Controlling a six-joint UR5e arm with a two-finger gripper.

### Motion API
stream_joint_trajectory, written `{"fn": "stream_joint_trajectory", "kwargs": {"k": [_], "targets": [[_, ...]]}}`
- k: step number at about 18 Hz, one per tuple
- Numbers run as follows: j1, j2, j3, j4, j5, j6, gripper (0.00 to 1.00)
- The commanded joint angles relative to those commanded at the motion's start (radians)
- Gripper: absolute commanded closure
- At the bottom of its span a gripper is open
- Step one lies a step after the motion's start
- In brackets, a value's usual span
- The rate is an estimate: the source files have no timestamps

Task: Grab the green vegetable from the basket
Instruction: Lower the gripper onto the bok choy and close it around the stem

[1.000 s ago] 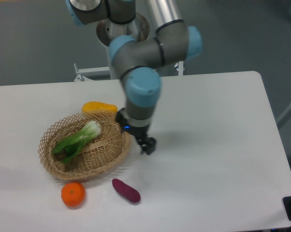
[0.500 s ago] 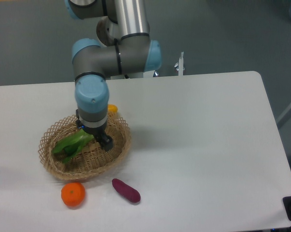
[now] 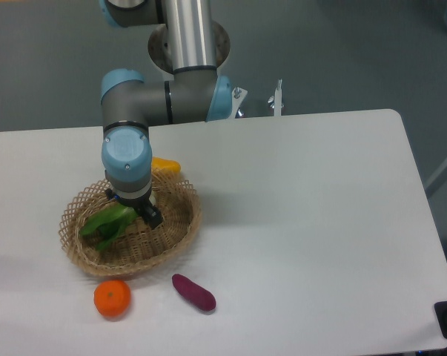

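Table [image 3: 319, 222]: green vegetable [image 3: 104, 224] under pincer [image 3: 141, 213]

Legible text: none found.
Labels, brands: none readable.
Numbers, signs: none readable on any surface.

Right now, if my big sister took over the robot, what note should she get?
Gripper: down inside the basket, over the pale stem end of the green vegetable. The arm hides most of it, but it is open, not shut on the vegetable.
Things: the green vegetable lies in the basket, leaves toward the left. A yellow vegetable sits behind the basket; an orange and a purple sweet potato lie in front on the table.
Done: the gripper has reached the vegetable.
Left: close the gripper on it, then lift the vegetable out.
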Motion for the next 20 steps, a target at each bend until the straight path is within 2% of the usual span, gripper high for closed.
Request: {"fn": "stream_joint_trajectory", "kwargs": {"k": [6, 16, 17, 20], "targets": [[-0.015, -0.023, 0.000, 0.002, 0.005, 0.001, 0.02], [-0.011, -0.008, 0.011, -0.020, 0.003, -0.003, 0.94], [-0.009, -0.005, 0.012, -0.026, 0.000, -0.005, 0.99], [0.011, 0.014, 0.032, -0.066, -0.002, -0.002, 0.99]]}}
